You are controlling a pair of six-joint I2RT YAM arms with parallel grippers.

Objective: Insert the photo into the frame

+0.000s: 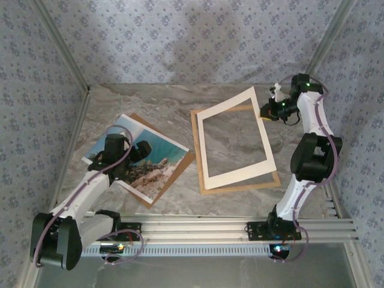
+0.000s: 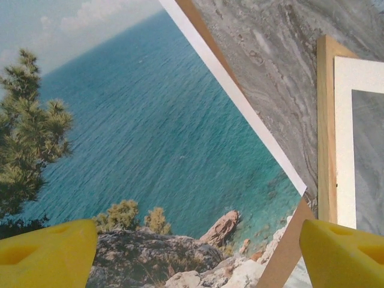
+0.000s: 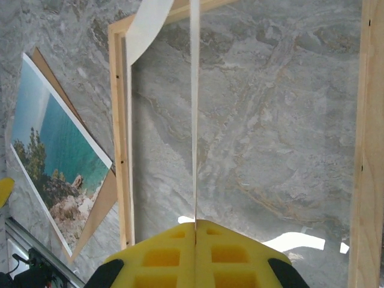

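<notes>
**Photo** (image 1: 159, 153): a coastal print, laid flat and askew on the left half of the table (image 1: 174, 108). It is carried on a brown board (image 1: 185, 167), whose corners are seen past the print's edges. The print is set apart from the frame, with bare table between, and no part of it is placed inside. In the left wrist view the sea, trees and rocks of the photo (image 2: 150, 150) are seen close up, with the board (image 2: 282, 255) exposed at its corner.

**Frame** (image 1: 195, 144): thin light wood, laid flat on the right half of the table. Marbled table surface is seen through its middle. Its left rail (image 3: 119, 150) is seen in the right wrist view.

**Mat** (image 1: 231, 105): cream, with a rectangular opening, laid crooked over the frame. Its far right corner is raised off the wood while its left edge is resting on the frame. In the right wrist view the mat (image 3: 147, 27) is seen almost edge-on.

**Left gripper** (image 1: 133, 153): positioned over the photo, jaws spread wide and nothing grasped. The yellow pads (image 2: 48, 252) are seen at either side of the print. They do not touch it.

**Right gripper** (image 1: 268, 110): clamped on the mat's raised right edge. In the right wrist view the gripper (image 3: 195, 227) is closed, with the mat's thin edge pinched between the yellow fingers (image 3: 162, 258).
</notes>
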